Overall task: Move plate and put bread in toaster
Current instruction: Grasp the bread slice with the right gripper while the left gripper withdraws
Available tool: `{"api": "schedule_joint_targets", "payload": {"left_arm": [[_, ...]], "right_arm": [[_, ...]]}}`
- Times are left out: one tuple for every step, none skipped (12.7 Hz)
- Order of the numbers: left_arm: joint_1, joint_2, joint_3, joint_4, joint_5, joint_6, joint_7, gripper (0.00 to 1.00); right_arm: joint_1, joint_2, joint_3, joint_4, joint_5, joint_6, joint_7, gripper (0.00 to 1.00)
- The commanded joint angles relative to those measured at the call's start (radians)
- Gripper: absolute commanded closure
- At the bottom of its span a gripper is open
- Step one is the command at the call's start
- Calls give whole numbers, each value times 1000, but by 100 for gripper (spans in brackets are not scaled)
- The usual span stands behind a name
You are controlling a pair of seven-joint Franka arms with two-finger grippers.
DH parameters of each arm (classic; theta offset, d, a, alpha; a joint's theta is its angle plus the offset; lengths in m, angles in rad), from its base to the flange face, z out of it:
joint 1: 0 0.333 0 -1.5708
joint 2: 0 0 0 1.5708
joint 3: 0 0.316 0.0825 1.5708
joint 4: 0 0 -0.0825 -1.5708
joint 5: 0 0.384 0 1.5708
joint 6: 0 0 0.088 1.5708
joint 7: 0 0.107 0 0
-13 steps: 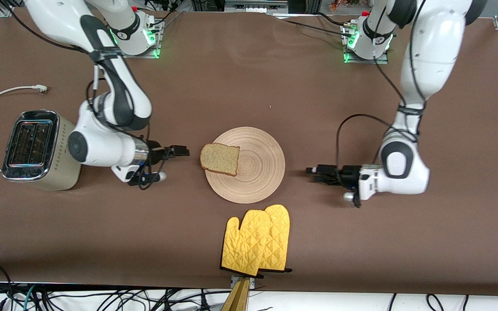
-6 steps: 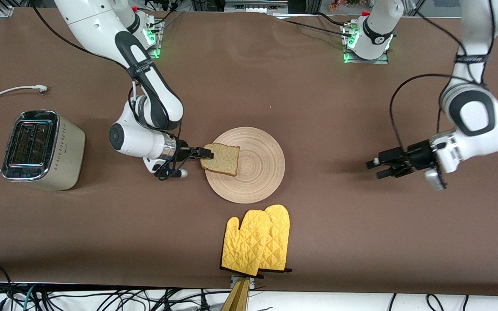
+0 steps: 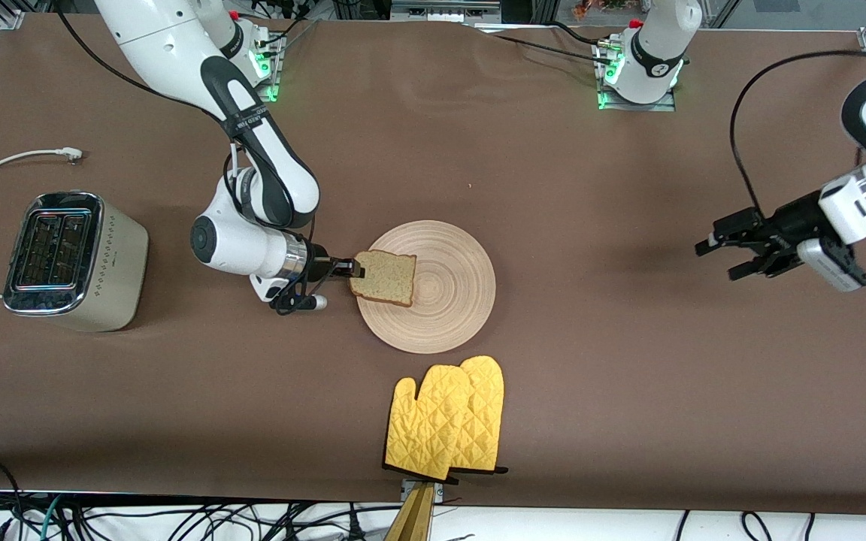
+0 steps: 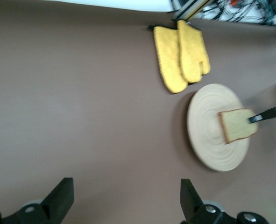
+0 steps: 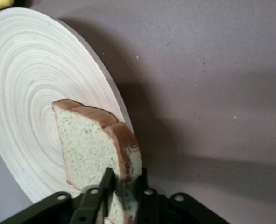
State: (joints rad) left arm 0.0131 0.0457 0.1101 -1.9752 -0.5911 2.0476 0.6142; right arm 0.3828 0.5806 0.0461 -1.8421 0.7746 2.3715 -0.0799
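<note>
At plate (image 3: 448, 300) edge: right gripper (image 5: 123, 189) jaws pinch bread (image 3: 383, 278), crust hidden.

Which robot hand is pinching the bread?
The right gripper, on the arm nearest the toaster, pinches the bread at the plate's edge. The left gripper hangs open over bare table.

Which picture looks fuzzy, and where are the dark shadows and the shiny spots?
Left wrist view: soft and a bit smeary, so the yellow oven mitts lose their stitching. Right wrist view: sharp on the bread, with a dark shadow on the table beside the plate. Front view: crisp; the toaster has a shiny chrome top, and faint shadows lie under both arms.
</note>
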Motion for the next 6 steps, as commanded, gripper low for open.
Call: {"api": "schedule_joint_targets", "payload": {"left_arm": [[-8, -124, -17, -18, 222, -50, -162, 0], [-12, -136, -24, 11, 303, -100, -232, 0], [-15, -139, -52, 50, 389, -156, -308, 0], [-18, -139, -79, 100, 483, -214, -411, 0], [-21, -136, -108, 148, 561, -274, -507, 0], [-31, -129, -136, 191, 618, -329, -595, 0]], "right_arm": [[-5, -36, -12, -5, 23, -38, -43, 100], [-8, -42, -14, -5, 23, -40, -46, 100], [-8, -57, -21, -2, 23, -47, -40, 100], [-10, -77, -32, 16, 23, -99, -32, 100], [-8, -97, -66, 42, 22, -177, -26, 100], [-8, -117, -102, 66, 2, -249, -20, 100]]}}
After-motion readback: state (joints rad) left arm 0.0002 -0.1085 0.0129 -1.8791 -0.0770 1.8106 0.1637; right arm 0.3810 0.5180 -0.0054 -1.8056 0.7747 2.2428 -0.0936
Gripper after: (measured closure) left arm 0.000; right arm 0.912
